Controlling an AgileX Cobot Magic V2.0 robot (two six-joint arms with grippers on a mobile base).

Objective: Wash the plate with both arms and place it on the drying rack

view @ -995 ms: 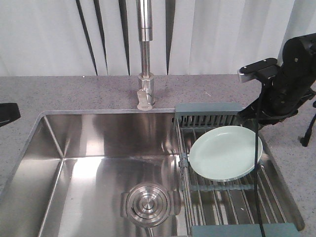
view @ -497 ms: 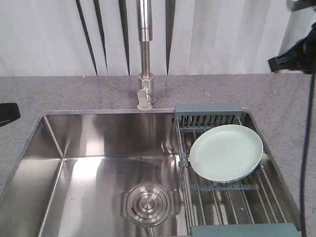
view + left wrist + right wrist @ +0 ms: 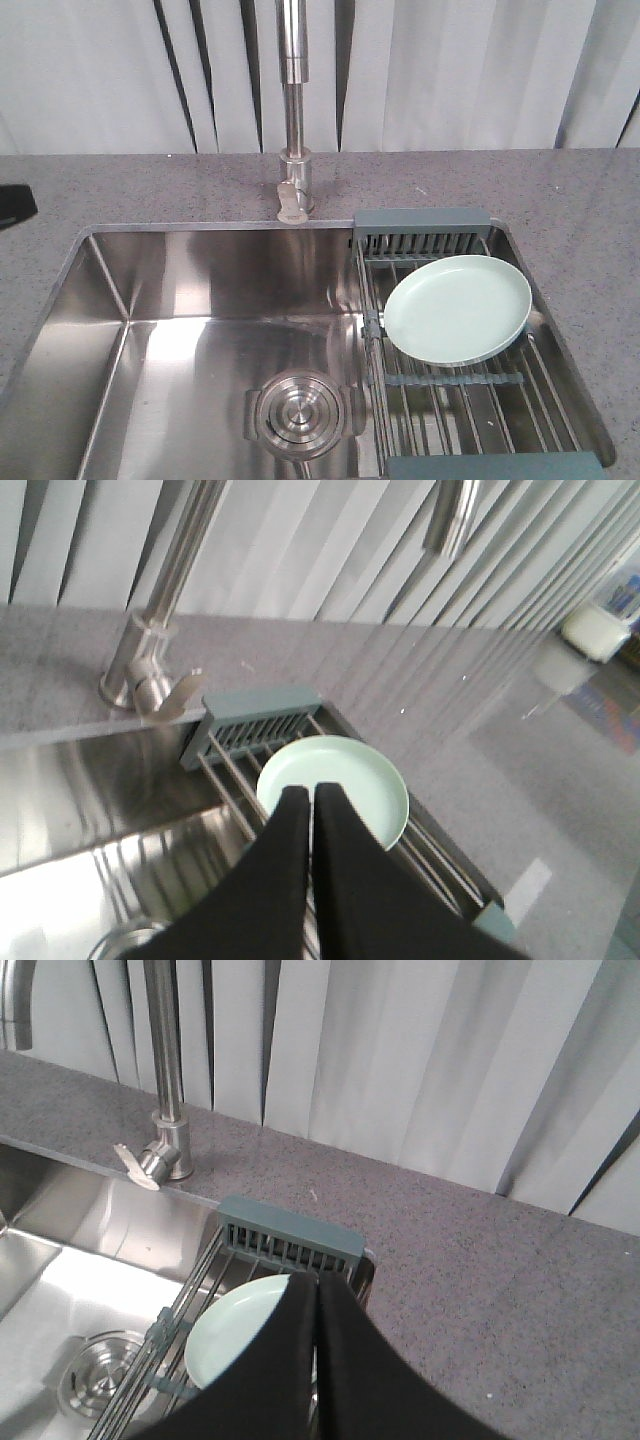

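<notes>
The grey speckled countertop (image 3: 120, 185) runs around a wide stainless steel sink (image 3: 200, 300), which fills most of the front view. Pale vertical blinds (image 3: 450, 70) hang behind the counter. A tall steel faucet (image 3: 292, 110) rises from the counter at the back edge of the basin, its lever pointing forward. The drying rack (image 3: 470, 400) spans the right end of the sink, its steel rods running front to back between grey-teal end pieces. The plate (image 3: 458, 308) lies right side up on the rods toward the back of the rack, its far rim just in front of the slatted rear end piece, and nothing is touching it. A round steel drain strainer (image 3: 298, 413) sits in the basin floor to the left of the rack. In the left wrist view the left gripper (image 3: 310, 792) points toward the plate from a distance, its two black fingers pressed together with nothing between them. In the right wrist view the right gripper (image 3: 316, 1276) is raised high, off to the right of the rack, its fingers likewise together and empty. At the left edge of the front view a small dark shape (image 3: 12, 205) lies over the counter, probably part of the left arm, though too little shows to be sure.
</notes>
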